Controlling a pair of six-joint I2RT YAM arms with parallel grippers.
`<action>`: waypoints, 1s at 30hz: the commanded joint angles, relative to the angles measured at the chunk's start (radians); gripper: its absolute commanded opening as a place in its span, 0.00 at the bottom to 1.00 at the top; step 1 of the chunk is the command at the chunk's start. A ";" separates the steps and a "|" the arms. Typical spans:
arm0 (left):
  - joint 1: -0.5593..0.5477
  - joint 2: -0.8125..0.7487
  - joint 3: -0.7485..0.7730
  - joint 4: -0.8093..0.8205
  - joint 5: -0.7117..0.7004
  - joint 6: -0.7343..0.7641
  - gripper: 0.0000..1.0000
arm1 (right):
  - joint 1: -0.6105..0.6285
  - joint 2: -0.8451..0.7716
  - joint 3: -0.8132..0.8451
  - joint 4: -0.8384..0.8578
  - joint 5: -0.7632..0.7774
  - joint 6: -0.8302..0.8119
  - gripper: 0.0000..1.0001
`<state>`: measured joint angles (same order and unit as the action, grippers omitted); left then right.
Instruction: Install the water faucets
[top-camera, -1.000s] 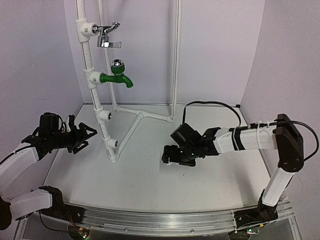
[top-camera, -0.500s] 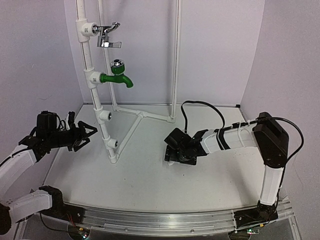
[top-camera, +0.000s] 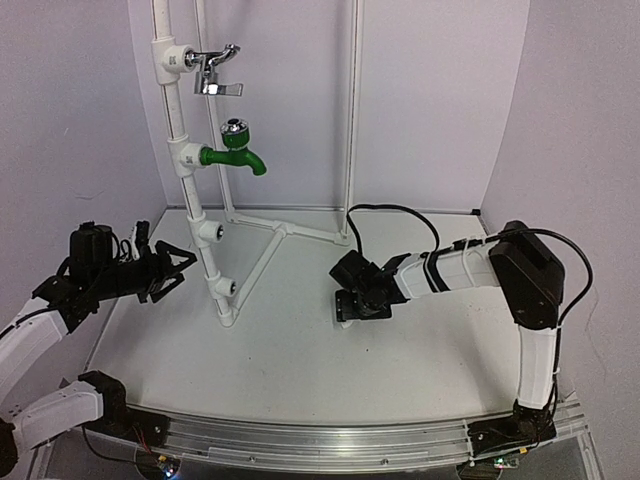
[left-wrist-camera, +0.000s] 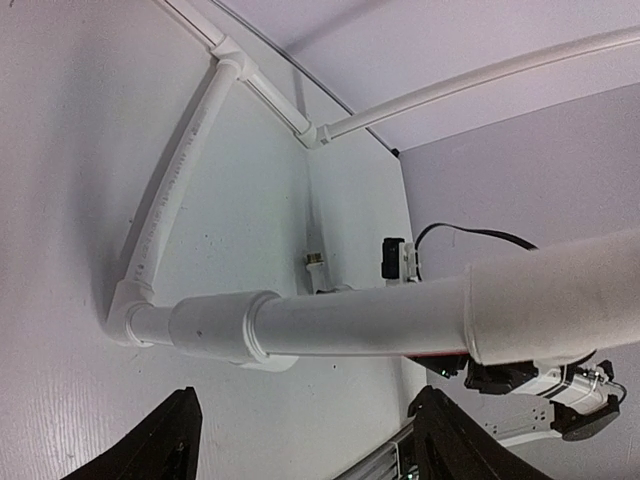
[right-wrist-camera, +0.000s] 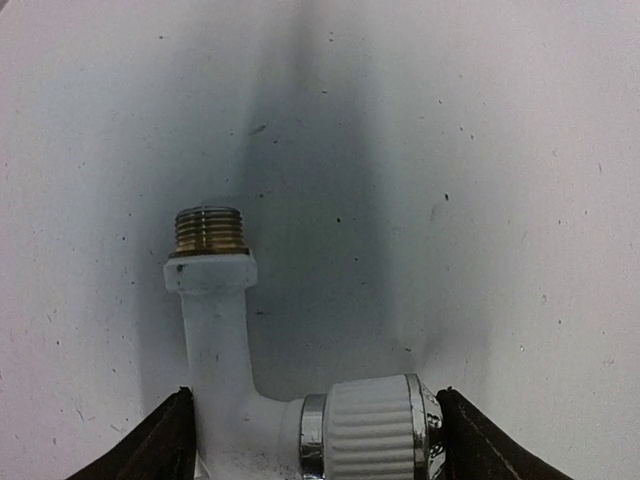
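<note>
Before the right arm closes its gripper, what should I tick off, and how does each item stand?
1. The right gripper is open: ok.
2. The white tap lies on the table between its fingers: ok.
3. The brass thread sticks out past the fingers, free: ok.
4. The fingers are centred on the tap's body: cannot tell, that zone sits at the picture's edge.
5. The two lower sockets on the pipe stand are empty: ok.
6. The left gripper is open beside the stand, holding nothing: ok.
</note>
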<state>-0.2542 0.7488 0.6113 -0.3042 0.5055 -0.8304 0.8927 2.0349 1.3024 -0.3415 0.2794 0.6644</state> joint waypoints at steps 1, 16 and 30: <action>-0.077 -0.053 -0.031 0.019 -0.048 -0.068 0.74 | 0.003 0.056 0.044 0.015 0.015 -0.123 0.71; -0.185 -0.160 0.044 -0.175 0.055 0.000 0.69 | 0.026 -0.272 -0.257 0.462 -0.457 -0.707 0.28; -0.617 0.102 0.094 0.143 -0.207 -0.095 0.79 | 0.171 -0.444 -0.293 0.685 -0.672 -0.672 0.26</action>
<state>-0.7027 0.7121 0.6259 -0.3423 0.4526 -0.9158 1.0557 1.6092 1.0180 0.2474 -0.3095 0.0002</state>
